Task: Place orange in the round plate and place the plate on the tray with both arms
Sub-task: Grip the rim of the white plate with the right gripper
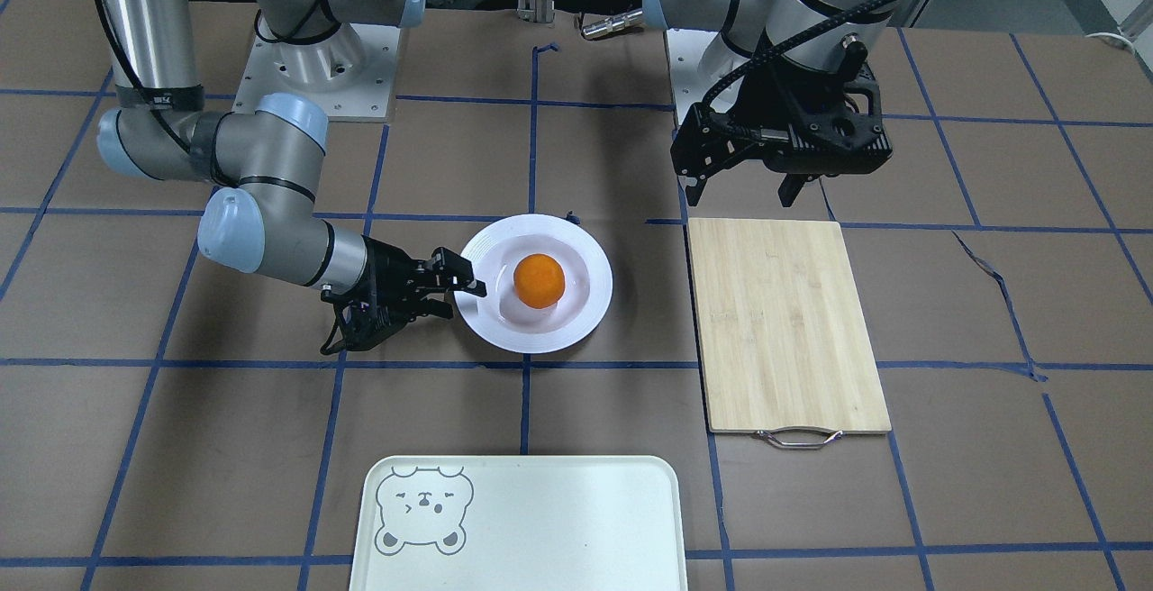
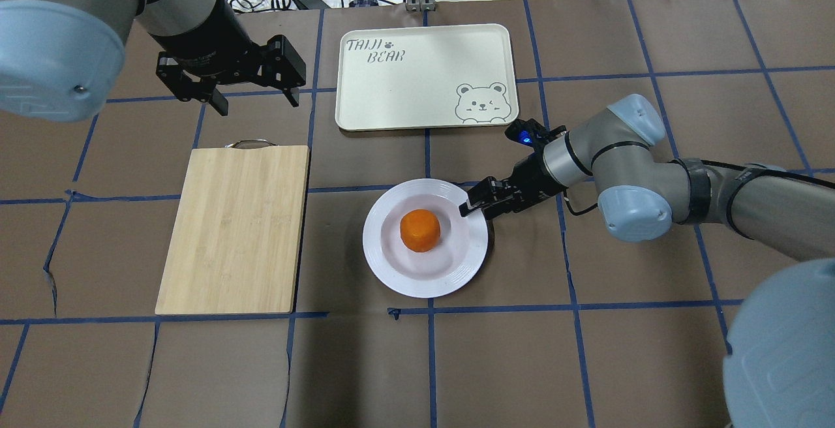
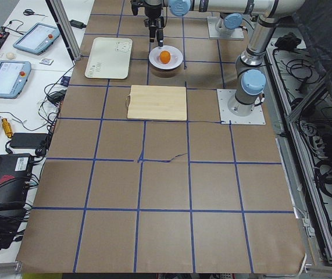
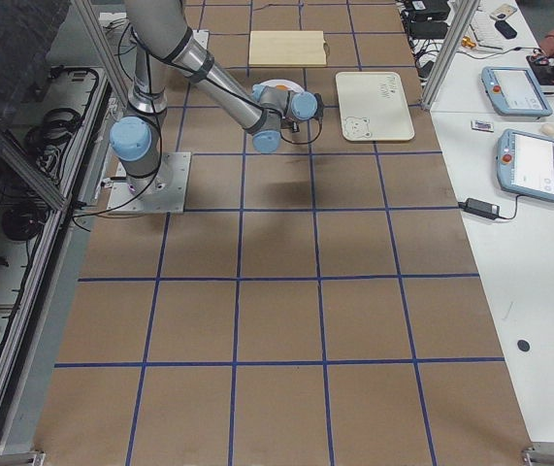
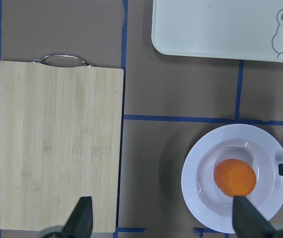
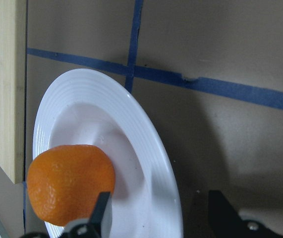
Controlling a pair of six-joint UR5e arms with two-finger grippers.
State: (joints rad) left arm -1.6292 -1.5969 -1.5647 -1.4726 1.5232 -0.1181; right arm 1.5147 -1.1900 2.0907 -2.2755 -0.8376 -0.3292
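The orange (image 1: 539, 281) lies in the sunken centre of the round plate (image 1: 576, 325), which rests flat on the table. My right gripper (image 1: 461, 298) comes in low from the side, open, with one finger over the ribbed rim (image 6: 82, 94) and the other outside it. In the right wrist view the orange (image 6: 69, 183) sits just past that finger. My left gripper (image 2: 258, 105) hangs open and holds nothing, high over the board, away from the plate (image 2: 391, 271). The tray (image 2: 404, 89) with its bear face lies beyond the plate, with nothing on it.
A bamboo cutting board (image 2: 235, 226) with a metal handle lies on the robot's left of the plate. Brown paper with blue tape lines covers the table. Tablets and cables sit on side benches beyond the table's far edge.
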